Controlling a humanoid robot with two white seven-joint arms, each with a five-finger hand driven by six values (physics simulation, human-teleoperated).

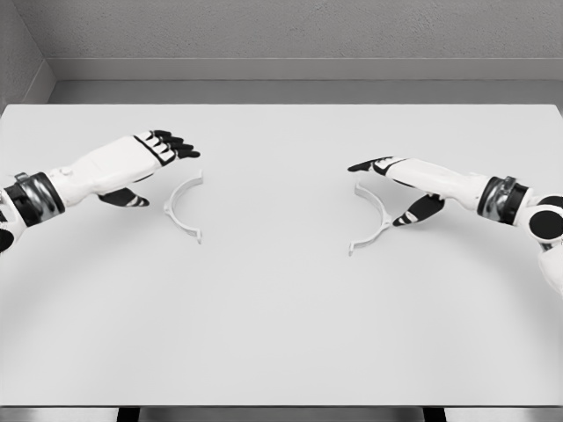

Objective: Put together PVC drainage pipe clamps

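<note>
Two white half-ring clamp pieces lie flat on the white table. The left clamp half curves with its opening to the right; the right clamp half opens to the left. My left hand hovers just above and left of the left half, fingers stretched out and holding nothing. My right hand reaches over the top end of the right half, fingers extended, thumb hanging beside the arc. Neither hand grips a piece.
The table runs nearly the full width of the view, its front edge low in the picture. A grey wall stands behind the far edge.
</note>
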